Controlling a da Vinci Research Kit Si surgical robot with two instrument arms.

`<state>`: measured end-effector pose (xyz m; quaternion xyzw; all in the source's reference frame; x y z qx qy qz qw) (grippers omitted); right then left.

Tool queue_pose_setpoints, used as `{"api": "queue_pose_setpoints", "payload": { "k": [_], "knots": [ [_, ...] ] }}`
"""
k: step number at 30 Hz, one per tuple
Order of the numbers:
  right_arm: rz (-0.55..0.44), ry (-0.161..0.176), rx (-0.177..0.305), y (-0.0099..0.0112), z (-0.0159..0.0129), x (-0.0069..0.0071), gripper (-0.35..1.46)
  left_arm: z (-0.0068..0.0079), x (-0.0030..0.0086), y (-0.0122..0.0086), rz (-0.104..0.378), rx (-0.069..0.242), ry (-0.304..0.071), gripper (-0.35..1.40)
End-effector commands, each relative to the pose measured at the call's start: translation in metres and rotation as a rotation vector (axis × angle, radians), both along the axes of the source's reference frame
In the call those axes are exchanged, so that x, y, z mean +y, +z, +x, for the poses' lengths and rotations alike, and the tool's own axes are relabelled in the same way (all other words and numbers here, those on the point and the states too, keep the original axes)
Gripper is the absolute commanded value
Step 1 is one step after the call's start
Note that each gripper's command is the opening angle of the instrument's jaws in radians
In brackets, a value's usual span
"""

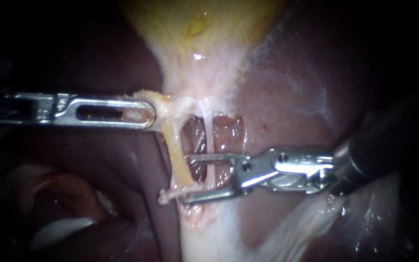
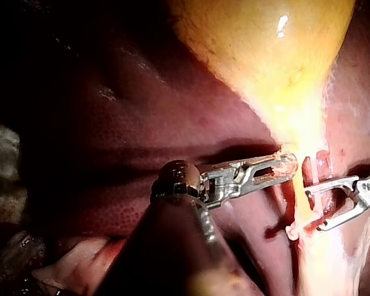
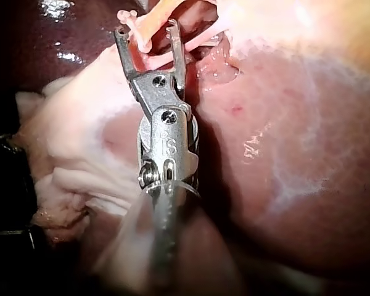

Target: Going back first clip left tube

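- Left tube (image 1: 176,160): long axis near vertical, top at neck of gallbladder (image 1: 195,29).
- Right instrument (image 1: 185,178): jaws wide, straddling it.
- Left instrument (image 1: 149,115): jaws clamped on gallbladder.

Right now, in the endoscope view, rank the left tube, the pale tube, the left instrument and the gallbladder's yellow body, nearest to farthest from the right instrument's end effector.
1. Left tube and pale tube: both between the right instrument's open end effector; too close to call.
2. Left instrument: upper left.
3. Gallbladder's yellow body: top.
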<state>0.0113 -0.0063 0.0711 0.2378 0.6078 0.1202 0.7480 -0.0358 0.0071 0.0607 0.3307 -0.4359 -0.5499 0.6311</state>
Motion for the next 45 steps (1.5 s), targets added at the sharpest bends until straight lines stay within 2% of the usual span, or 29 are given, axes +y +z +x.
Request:
{"api": "queue_pose_setpoints", "payload": {
  "k": [1,11,20,33,45],
  "knots": [
    [-0.005,0.0,0.001,-0.0004,-0.0005,0.0003,0.5,0.0,0.0,0.0,0.0,-0.001,0.001,-0.35],
    [-0.069,-0.003,0.015,-0.004,-0.0068,0.0032,0.5,0.0001,0.0,0.0,0.0,-0.001,0.001,-0.35],
    [-0.105,-0.003,0.018,-0.0055,-0.0103,0.0047,0.5,0.0001,0.0,0.0,0.0,-0.001,0.001,-0.35],
    [-0.12,-0.006,0.02,-0.0058,-0.0118,0.0049,0.5,-0.0004,0.0,0.0006,-0.003,0.0,0.0,-0.35],
    [-0.12,-0.006,0.02,-0.0059,-0.0118,0.0048,0.5,-0.0028,0.0,0.0032,-0.012,0.003,-0.004,-0.35]
  ]
}}
